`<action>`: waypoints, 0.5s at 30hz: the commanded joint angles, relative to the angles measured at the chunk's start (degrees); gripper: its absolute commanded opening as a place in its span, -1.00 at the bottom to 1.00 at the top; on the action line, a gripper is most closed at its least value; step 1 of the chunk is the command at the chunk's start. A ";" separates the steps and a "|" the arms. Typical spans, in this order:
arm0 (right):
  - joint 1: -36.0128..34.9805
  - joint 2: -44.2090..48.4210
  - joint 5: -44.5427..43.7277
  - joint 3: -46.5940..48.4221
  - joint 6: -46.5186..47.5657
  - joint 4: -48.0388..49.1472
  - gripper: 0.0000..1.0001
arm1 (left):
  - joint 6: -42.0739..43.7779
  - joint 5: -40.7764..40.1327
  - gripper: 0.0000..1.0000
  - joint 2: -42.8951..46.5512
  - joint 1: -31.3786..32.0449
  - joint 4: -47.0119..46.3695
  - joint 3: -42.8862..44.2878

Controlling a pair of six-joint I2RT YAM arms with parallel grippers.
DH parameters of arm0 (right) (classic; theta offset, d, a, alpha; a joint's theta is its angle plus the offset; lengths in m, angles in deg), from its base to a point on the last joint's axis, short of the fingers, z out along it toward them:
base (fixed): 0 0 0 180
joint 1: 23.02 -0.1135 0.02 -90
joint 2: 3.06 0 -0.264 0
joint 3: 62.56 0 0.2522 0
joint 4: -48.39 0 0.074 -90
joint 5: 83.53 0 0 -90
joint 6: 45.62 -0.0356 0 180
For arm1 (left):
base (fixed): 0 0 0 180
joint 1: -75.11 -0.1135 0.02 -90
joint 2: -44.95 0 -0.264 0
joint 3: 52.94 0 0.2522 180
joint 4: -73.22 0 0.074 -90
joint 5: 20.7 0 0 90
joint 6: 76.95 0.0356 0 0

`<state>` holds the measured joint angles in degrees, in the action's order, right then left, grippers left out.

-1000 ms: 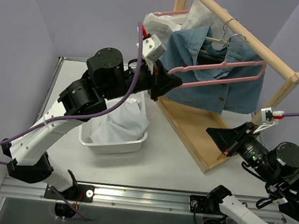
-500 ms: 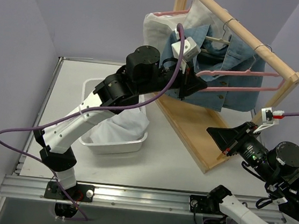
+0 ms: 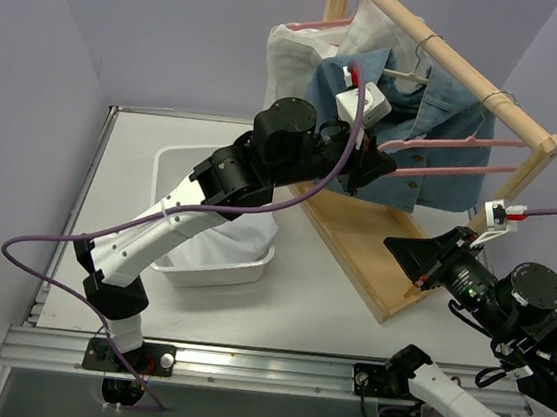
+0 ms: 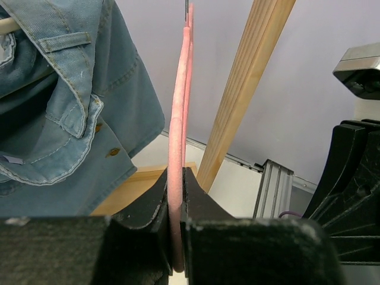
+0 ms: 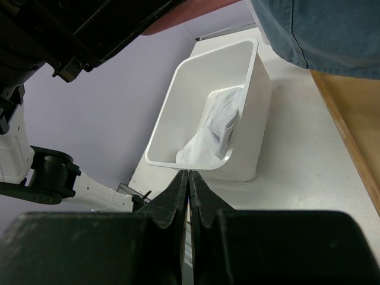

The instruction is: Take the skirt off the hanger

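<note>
Right gripper (image 5: 189,178) is pinched together on nothing, just off the near end of the rack (image 3: 355,242). Left of the rack, the white skirt (image 3: 225,233) sits crumpled in the bin (image 3: 177,172). Further back, by the rack's rail, the left gripper (image 4: 176,196) is clamped on the bare pink hanger (image 4: 180,119).

Left gripper (image 4: 176,190) raised, clamped on hanger (image 4: 180,107); right gripper (image 5: 189,178) closed, also raised.

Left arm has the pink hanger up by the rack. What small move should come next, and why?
Probably open the left gripper and let go. Its jaws pinch the pink hanger, which looks bare, with its hook seemingly over the wooden rail, and a white garment already lies in the bin.
</note>
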<state>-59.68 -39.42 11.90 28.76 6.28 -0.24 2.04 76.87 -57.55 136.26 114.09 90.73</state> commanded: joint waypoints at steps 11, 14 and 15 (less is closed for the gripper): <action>0.37 0.24 -0.16 -2.76 -0.57 4.11 -1.00 | 9.33 -0.37 0.19 2.48 0.47 -0.31 -3.34; 0.28 0.24 -0.07 -2.85 -0.65 4.46 -1.00 | 9.77 0.07 0.37 2.48 0.55 0.57 -2.20; 0.28 0.15 -0.07 -2.85 -0.65 4.29 -1.00 | 9.77 -0.54 0.43 2.74 0.55 0.48 -2.38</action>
<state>-59.68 -39.35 11.88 26.07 5.60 1.05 9.74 75.98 -57.37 136.58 115.18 86.90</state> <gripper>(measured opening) 0.001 0.688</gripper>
